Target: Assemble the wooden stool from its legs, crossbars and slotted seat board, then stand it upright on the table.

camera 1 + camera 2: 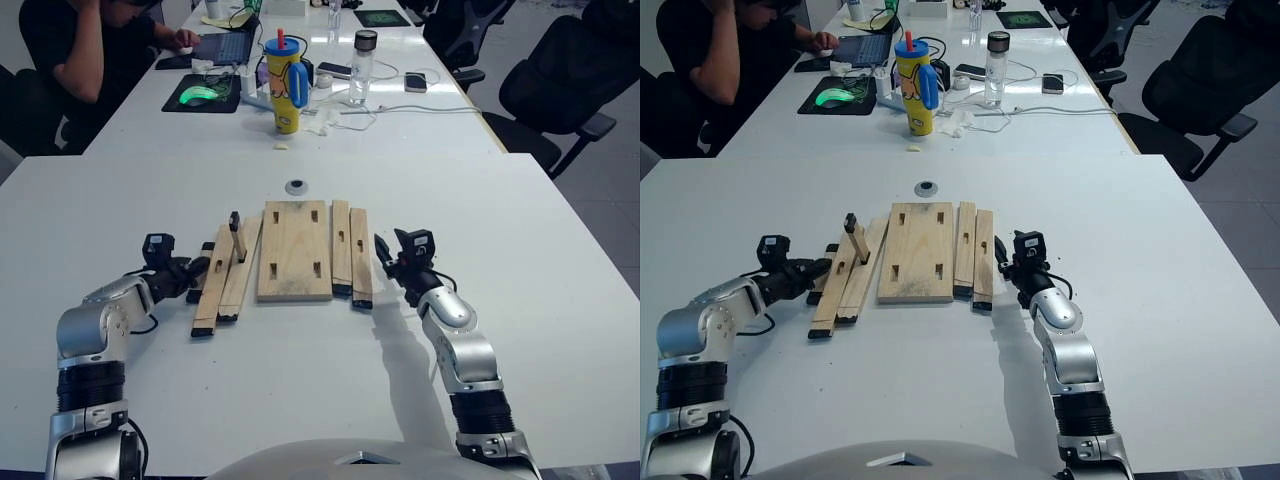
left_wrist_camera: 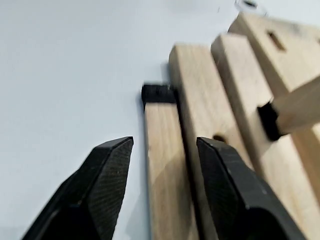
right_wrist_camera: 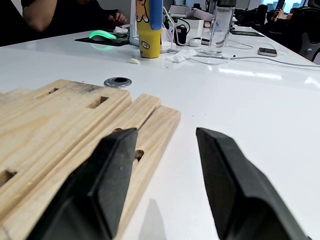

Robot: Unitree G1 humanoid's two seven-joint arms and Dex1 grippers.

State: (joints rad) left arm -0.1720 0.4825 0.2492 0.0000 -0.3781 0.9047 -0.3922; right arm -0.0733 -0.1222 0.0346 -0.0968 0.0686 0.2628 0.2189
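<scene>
Left eye view gives you the slotted seat board lying flat on the worktop. Two legs lie side by side just right of it. More sticks lie to its left, with a short crossbar standing upright on one of them. Your left pincer is released, straddling the outermost stick left of the board. Your right pincer is released too, just right of the outer leg. Beyond the board, a yellow cup holds a red straw; what the clear bottle holds, you cannot tell.
</scene>
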